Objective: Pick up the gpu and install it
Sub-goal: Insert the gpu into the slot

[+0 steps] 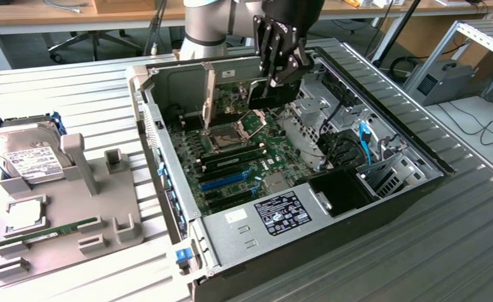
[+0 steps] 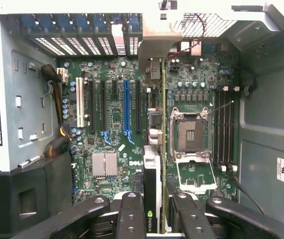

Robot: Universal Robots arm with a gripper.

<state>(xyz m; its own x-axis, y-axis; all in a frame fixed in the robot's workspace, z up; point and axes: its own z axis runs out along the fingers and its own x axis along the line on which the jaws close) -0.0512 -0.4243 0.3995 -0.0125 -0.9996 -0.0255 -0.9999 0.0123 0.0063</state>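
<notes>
- The hard drive point(image 1: 28, 157) and memory stick point(image 1: 49, 231) sit in a grey holder point(image 1: 116, 192), on the exterior view's left of the computer case point(image 1: 229, 238).
- The gripper point(image 1: 278, 72) hangs over the case's far end, pinching the gpu point(image 2: 152, 174) edge-on.
- The gpu hovers above the case's slots point(image 2: 126, 107), apparently unseated, so installing is in hand.
- Seating likely calls for squaring its edge over one slot.
</notes>
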